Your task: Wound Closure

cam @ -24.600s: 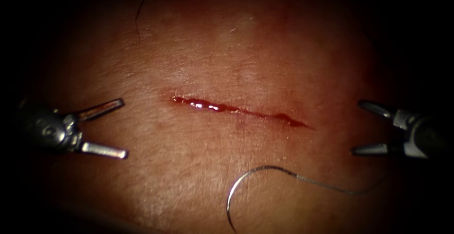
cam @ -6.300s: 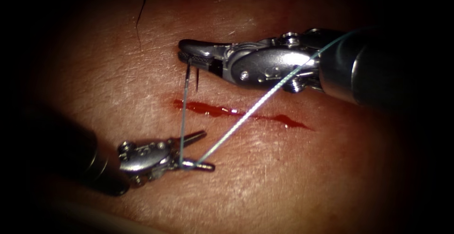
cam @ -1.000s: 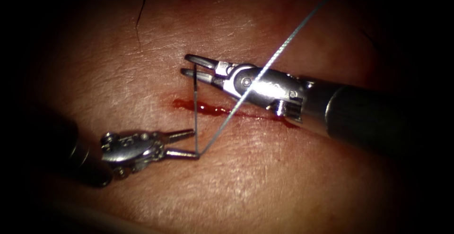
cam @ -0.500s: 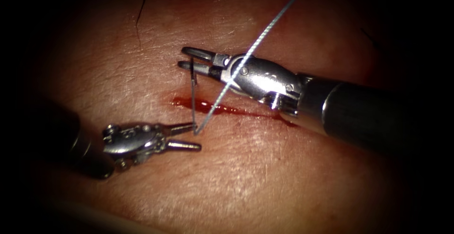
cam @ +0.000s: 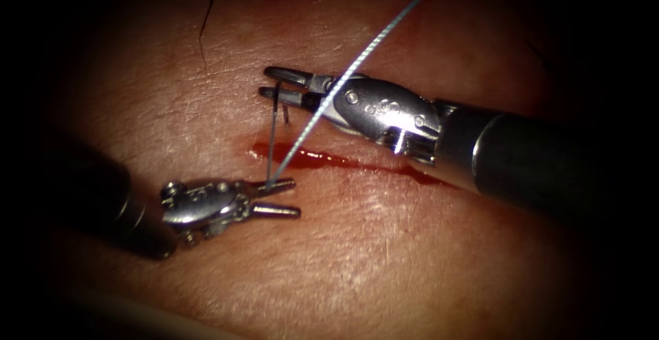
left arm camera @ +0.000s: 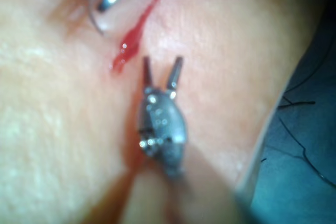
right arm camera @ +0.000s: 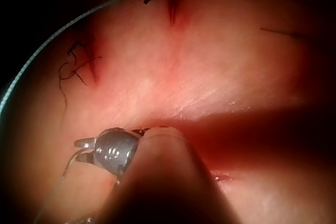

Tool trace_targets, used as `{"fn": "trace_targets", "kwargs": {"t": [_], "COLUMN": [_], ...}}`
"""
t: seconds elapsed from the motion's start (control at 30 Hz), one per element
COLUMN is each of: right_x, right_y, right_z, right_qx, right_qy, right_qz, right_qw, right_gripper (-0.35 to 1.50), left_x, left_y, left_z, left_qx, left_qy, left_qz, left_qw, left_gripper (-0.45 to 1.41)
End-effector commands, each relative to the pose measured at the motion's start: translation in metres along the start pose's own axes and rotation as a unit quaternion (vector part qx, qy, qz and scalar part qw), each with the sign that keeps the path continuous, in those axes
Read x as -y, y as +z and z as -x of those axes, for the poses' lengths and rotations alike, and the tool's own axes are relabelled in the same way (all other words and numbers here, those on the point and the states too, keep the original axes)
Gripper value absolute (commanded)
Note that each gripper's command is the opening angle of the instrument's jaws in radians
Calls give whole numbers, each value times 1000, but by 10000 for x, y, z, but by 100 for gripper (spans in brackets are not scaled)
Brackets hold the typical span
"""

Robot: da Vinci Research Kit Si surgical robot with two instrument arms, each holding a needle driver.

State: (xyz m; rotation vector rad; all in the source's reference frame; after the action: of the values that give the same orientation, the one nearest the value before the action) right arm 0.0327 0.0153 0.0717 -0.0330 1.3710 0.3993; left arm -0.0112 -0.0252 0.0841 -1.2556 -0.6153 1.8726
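The right gripper (cam: 274, 84) pinches the needle (cam: 272, 134) around its middle, above the left end of the cut (cam: 343, 160), and the thread hangs down across it, clear of the tissue (cam: 384, 257). The left gripper (cam: 294, 197) stands open just below the cut, holding nothing, its upper jaw behind the bend of the thread (cam: 357, 58). From where I stand the worry is the grip — the needle could swivel — or the thread could snag on the open jaws.

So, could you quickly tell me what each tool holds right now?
Left tool: jaws open, holding nothing.
Right tool: jaws shut on the needle, which is above the cut.
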Motion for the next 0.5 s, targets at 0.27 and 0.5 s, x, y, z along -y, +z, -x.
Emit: {"fn": "trace_targets", "kwargs": {"t": [0.27,0.5], "right_x": [3,-3], "right_y": [8,-4], "right_z": [-1,-13], "right_qx": [6,37], "right_qy": [51,74], "right_qz": [27,89], "right_qw": [998,993], "right_gripper": [-35,-35], "left_x": [3,3], "left_y": [2,1], "left_z": [17,16], "left_qx": [4,4], "left_qy": [-3,-3], "left_qz": [0,0], "left_qw": [1000,1000], "left_gripper": [41,41]}}
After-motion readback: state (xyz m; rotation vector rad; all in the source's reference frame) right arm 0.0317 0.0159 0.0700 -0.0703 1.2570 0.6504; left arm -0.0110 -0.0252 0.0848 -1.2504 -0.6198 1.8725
